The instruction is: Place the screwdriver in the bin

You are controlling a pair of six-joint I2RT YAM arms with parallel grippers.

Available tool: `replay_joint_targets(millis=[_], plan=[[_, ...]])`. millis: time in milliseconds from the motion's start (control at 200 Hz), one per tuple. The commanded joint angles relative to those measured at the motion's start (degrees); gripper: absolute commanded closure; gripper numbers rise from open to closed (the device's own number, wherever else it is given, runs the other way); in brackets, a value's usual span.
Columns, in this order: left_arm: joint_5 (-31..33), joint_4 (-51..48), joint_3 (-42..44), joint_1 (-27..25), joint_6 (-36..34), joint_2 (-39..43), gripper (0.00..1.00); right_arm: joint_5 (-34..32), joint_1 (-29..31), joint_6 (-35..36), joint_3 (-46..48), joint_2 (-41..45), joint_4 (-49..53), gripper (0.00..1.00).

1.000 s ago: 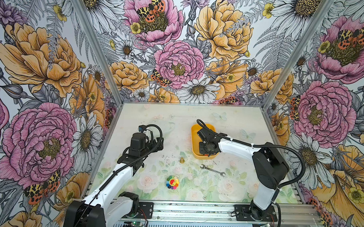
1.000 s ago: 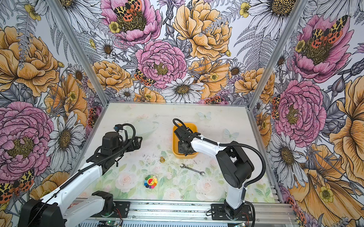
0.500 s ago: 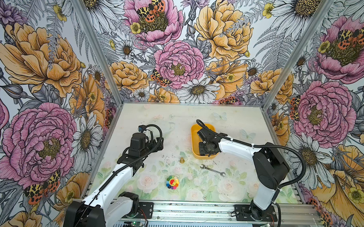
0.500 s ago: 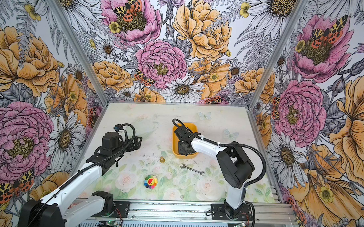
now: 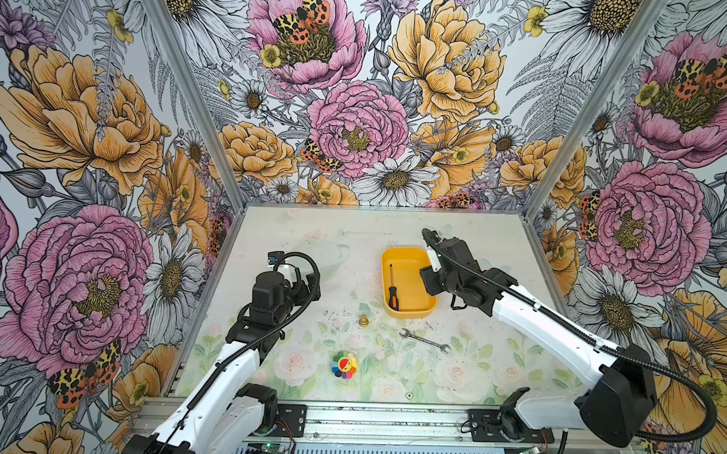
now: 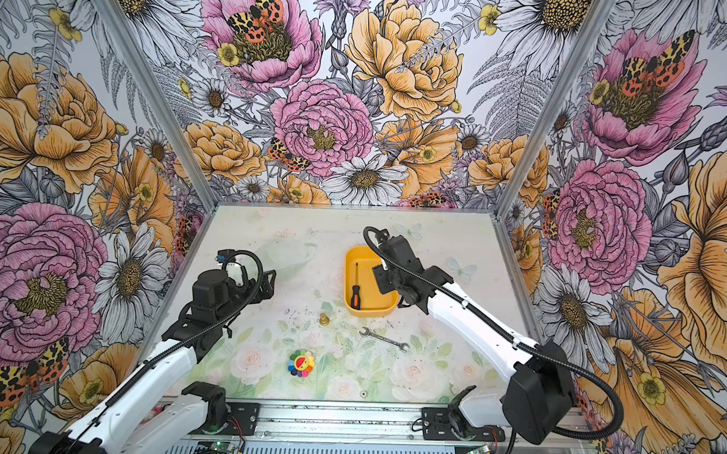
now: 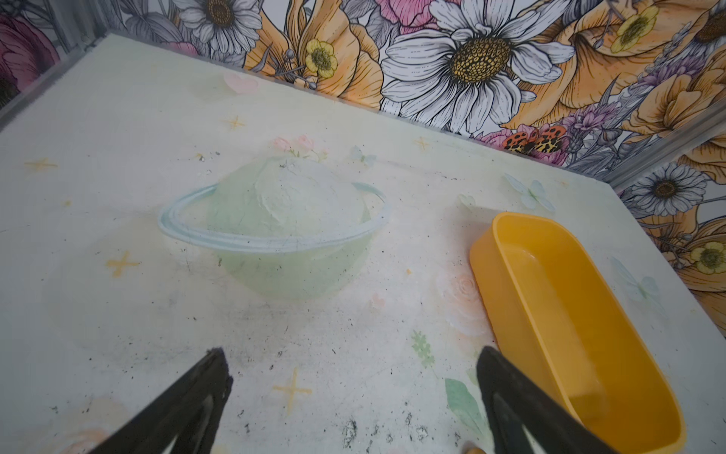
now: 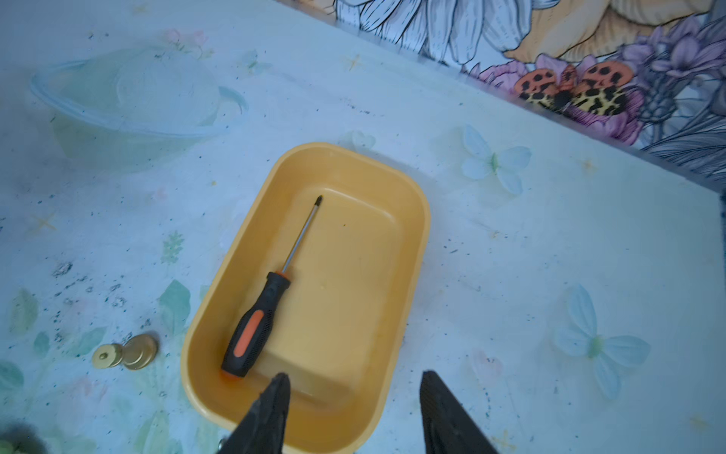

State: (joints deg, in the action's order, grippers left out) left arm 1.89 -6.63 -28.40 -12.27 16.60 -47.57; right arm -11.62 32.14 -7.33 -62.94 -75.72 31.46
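- In both top views the screwdriver (image 5: 393, 288) lies flat inside the bin (image 5: 414, 275), by its left wall, long axis near to far, handle nearest.
- The right arm (image 5: 537, 325) reaches in from the near right, wrist above the bin's right rim. It is far closer than the left arm (image 5: 232, 369), which is well to the left.
- Left wrist view: the left gripper (image 7: 351, 359) is spread wide and empty over the table (image 7: 118, 275).
- Right wrist view: the right gripper (image 8: 353, 379) has jaws apart, gripping nothing. The screwdriver sits just left of it. The task looks done.
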Motion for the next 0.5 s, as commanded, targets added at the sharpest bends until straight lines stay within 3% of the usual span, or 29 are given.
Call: replay_joint_targets(millis=[0,285,495], plan=[[4.0,5.7,1.3,-0.4,-4.4,3.2,0.01,-0.8,-6.4,5.5,4.3,4.2,-5.4,0.45],[5.5,12.6,-0.2,1.5,-13.2,1.2,0.01,6.3,-22.0,5.0,17.4,12.1,-25.4,0.45],[3.7,23.4,2.2,5.1,-15.6,-3.7,0.01,-1.0,-26.7,5.3,33.3,9.1,-52.3,0.43]])
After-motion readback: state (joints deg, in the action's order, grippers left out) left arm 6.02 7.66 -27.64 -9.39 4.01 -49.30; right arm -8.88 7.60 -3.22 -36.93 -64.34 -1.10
